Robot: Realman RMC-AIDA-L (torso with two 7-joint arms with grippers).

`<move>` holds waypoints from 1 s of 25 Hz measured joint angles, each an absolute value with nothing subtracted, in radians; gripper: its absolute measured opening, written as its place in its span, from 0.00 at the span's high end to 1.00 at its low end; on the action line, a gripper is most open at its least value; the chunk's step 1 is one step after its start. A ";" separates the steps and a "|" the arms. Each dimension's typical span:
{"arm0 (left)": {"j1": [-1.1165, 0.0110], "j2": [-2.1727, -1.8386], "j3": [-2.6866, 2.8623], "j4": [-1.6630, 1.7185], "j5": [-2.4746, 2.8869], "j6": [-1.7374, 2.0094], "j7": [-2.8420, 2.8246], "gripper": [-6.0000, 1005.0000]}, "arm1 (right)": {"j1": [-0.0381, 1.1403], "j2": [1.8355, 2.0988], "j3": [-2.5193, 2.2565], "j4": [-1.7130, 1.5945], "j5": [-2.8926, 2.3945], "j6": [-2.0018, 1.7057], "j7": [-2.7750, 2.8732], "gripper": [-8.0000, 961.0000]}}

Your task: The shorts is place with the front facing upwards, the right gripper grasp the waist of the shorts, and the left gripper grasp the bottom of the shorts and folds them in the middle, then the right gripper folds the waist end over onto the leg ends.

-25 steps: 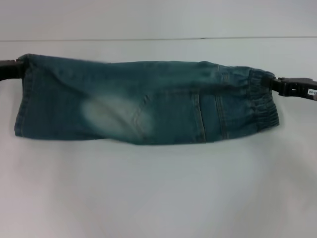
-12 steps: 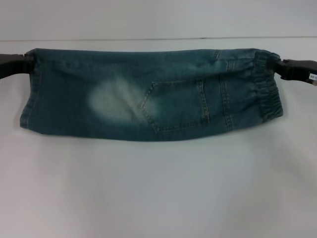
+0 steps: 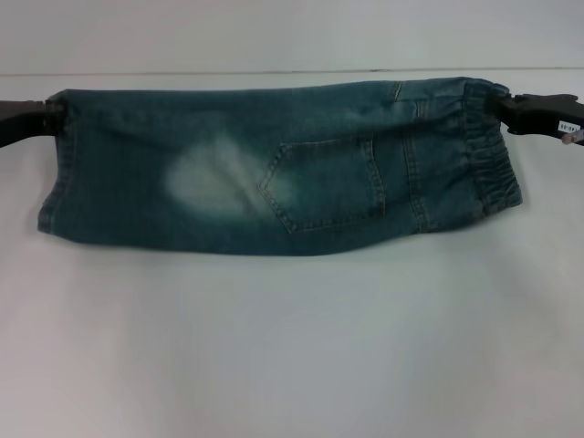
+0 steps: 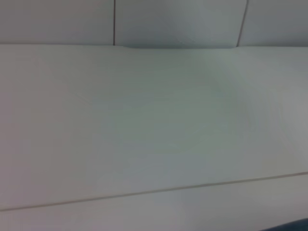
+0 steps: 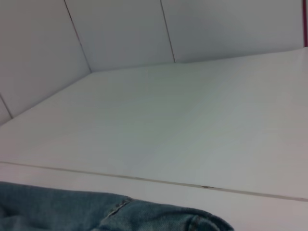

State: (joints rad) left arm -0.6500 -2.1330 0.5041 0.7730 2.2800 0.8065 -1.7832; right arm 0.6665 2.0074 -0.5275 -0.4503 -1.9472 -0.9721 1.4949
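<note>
Blue denim shorts [image 3: 274, 169] hang stretched out above the white table, folded lengthwise, with a back pocket and a pale faded patch facing me. The elastic waist is at the right, the leg ends at the left. My right gripper [image 3: 507, 108] is shut on the waist's top corner. The left gripper [image 3: 57, 114] is shut on the top corner of the leg ends. A strip of the denim [image 5: 110, 211] shows along the edge of the right wrist view. In the left wrist view there is white table, the wall and a corner of the denim.
The white table [image 3: 292, 347] spreads below and in front of the shorts. A white wall with panel seams [image 5: 120, 29] stands behind it, and a thin seam line [image 4: 144, 193] runs across the table surface.
My right gripper has lifted the shorts' top edge and pulled it tauter. The cloth has swung so that the back pocket now faces me more fully.
</note>
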 joint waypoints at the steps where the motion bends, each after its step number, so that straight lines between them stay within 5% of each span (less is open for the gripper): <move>1: -0.649 -2.134 0.510 0.773 2.275 0.812 -1.786 0.97 | 0.667 2.007 -0.527 -0.449 -1.946 -0.968 1.496 0.94; 6: -0.645 -2.154 0.519 0.779 2.245 0.783 -1.788 0.95 | 0.668 2.011 -0.529 -0.441 -1.952 -0.937 1.518 0.94; 8: -0.642 -2.157 0.519 0.777 2.237 0.764 -1.786 0.95 | 0.668 2.015 -0.531 -0.439 -1.955 -0.919 1.518 0.86; 15: -0.590 -2.159 0.523 0.804 2.142 0.810 -1.766 0.59 | 0.656 2.014 -0.532 -0.440 -1.953 -0.915 1.541 0.56; 25: -0.490 -2.129 0.483 0.804 1.960 1.322 -1.608 0.35 | 0.627 1.918 -0.629 -0.512 -1.972 -1.182 1.770 0.21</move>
State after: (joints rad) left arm -0.4899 -2.1294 0.4831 0.8040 1.9597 1.3218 -1.6083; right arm 0.6273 1.9179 -0.6288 -0.5121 -1.9719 -1.1816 1.7702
